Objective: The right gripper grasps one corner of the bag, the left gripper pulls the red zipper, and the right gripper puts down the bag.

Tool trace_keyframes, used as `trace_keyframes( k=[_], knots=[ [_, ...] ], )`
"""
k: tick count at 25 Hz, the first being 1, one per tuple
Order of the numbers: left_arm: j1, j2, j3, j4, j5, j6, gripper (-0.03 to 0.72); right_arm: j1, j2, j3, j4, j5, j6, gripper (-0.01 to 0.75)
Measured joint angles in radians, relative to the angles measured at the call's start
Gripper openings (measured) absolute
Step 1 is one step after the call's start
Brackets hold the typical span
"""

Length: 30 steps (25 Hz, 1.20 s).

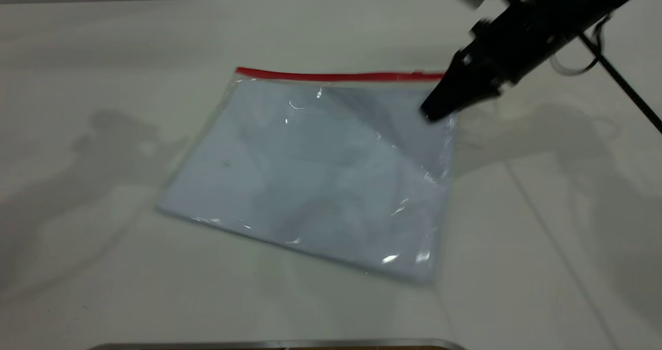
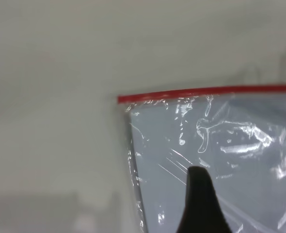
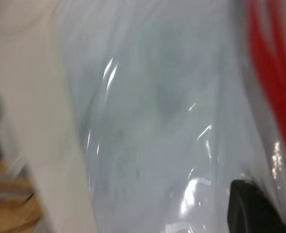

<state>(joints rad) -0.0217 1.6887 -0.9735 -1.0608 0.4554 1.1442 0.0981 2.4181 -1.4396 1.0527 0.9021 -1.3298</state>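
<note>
Exterior view shows me the bag [image 1: 320, 169] flat on the table [image 1: 103, 267]; my right gripper [image 1: 439, 107] grips the corner [image 1: 439, 78] by the red zipper [image 1: 336, 75]. Its fingers are shut. Slick film could slip.

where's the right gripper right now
In the exterior view the right gripper is at the upper right, its tip over the bag near the right end of the red zipper.

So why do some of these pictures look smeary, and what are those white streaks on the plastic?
Exterior view: the right gripper is motion-blurred; white streaks are glare on the bag. Right wrist view: everything smeared, including the red zipper. Left wrist view: sharper, with crinkle glints.
</note>
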Motion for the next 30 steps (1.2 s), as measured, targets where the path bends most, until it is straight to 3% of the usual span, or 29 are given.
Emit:
trace_keyframes(
  k=[3, 6, 11, 14, 17, 23, 27, 30],
  knots=[
    [-0.003, 0.067, -0.003, -0.104, 0.023, 0.12, 0.549, -0.012, -0.025, -0.035, 0.088, -0.034, -0.009, 0.033],
    [-0.021, 0.131, -0.04, -0.18, 0.054, 0.242, 0.549, 0.037, -0.031, -0.057, 0.134, -0.001, -0.061, 0.033],
    [-0.044, 0.211, -0.152, -0.231, 0.099, 0.295, 0.549, 0.126, -0.032, -0.058, -0.038, 0.118, -0.023, 0.033],
    [-0.05, 0.229, -0.196, -0.236, 0.114, 0.296, 0.549, 0.109, -0.031, -0.061, -0.125, 0.055, 0.053, 0.033],
    [-0.062, 0.257, -0.224, -0.241, 0.118, 0.323, 0.549, 0.1, -0.029, -0.076, -0.042, -0.042, 0.055, 0.033],
    [-0.097, 0.397, -0.297, -0.242, 0.131, 0.442, 0.549, 0.221, -0.03, -0.088, 0.042, -0.008, -0.039, 0.033],
    [-0.11, 0.525, -0.391, -0.242, 0.245, 0.499, 0.549, 0.258, -0.03, -0.088, 0.066, -0.006, -0.061, 0.033],
    [-0.123, 0.605, -0.472, -0.237, 0.393, 0.495, 0.549, 0.261, -0.03, -0.089, 0.066, -0.005, -0.075, 0.033]
  ],
)
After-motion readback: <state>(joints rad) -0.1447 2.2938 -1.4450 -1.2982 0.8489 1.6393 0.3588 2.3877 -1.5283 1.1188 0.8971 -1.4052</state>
